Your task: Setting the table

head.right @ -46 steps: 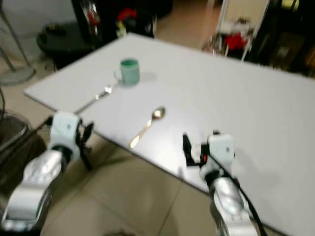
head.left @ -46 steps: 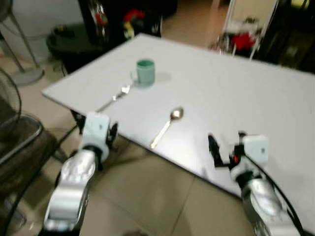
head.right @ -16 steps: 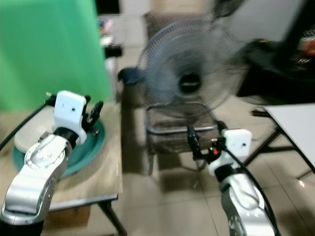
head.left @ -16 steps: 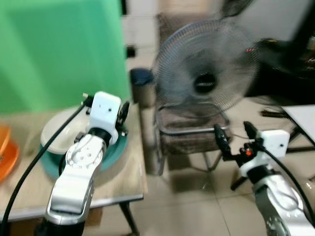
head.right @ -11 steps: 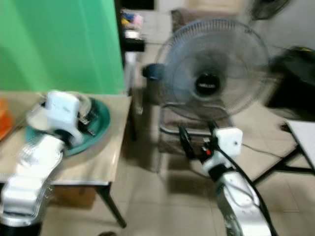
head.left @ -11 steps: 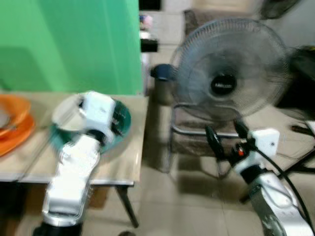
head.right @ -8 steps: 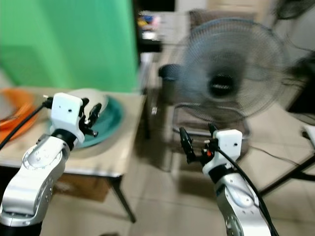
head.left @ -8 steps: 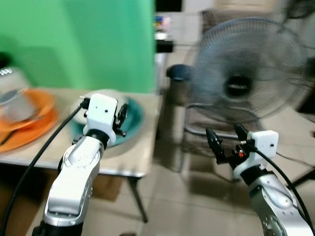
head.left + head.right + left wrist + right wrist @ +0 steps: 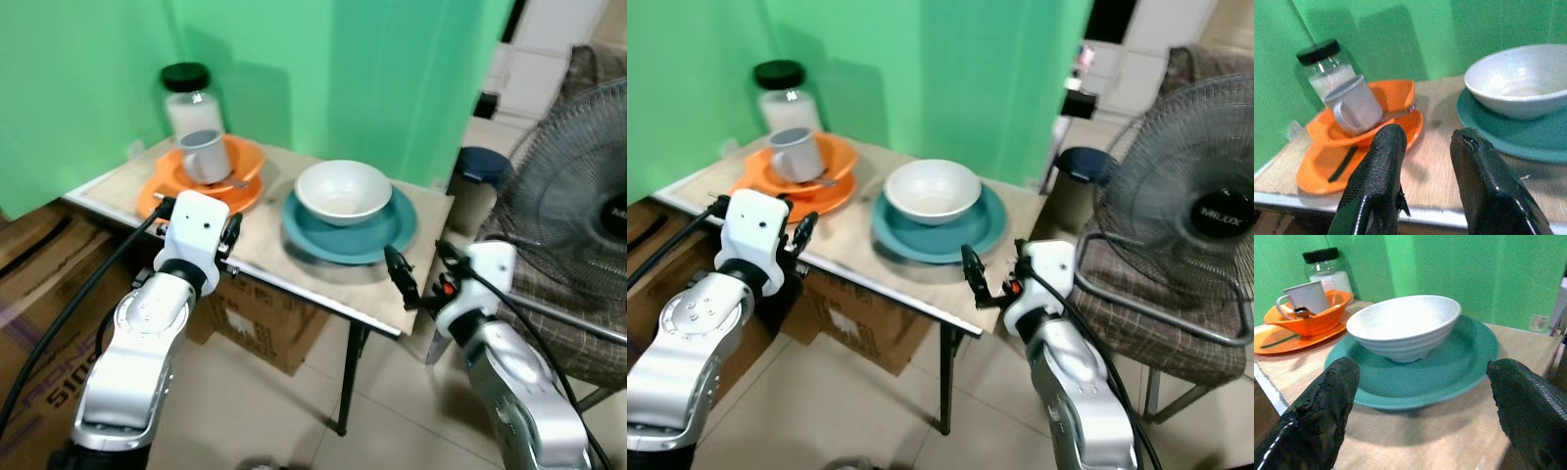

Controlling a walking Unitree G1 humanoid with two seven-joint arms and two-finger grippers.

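From the head camera, a small tan side table (image 9: 294, 264) stood against a green wall (image 9: 323, 69). A white bowl (image 9: 344, 191) sat inside a teal plate (image 9: 392, 235) near the table's middle. Beside the teal plate, toward the wall corner, an orange bowl (image 9: 240, 157) rested on an orange plate (image 9: 157, 201), with a grey mug (image 9: 204, 155) tipped inside the bowl. A glass jar with a black lid (image 9: 186, 98) stood behind the orange bowl. The left gripper (image 9: 231, 231) hovered at the table's front edge, just before the orange plate, its fingers a little apart. The right gripper (image 9: 419, 272) hovered off the table's other front corner, near the teal plate, fingers spread wide and empty. A floor fan (image 9: 1190, 211) and a checked chair (image 9: 1156, 313) stood beyond that corner. Cardboard boxes (image 9: 265, 313) sat under the table.

From the left wrist camera, two black fingers (image 9: 1378, 181), slightly parted, pointed at the gap between the orange plate (image 9: 1317, 169) and the teal plate (image 9: 1547, 134). The mug (image 9: 1354, 105) leaned in the orange bowl (image 9: 1396, 95).

From the right wrist camera, widely spread fingers (image 9: 1317, 418) framed the teal plate (image 9: 1449, 367) and the white bowl (image 9: 1403, 325).
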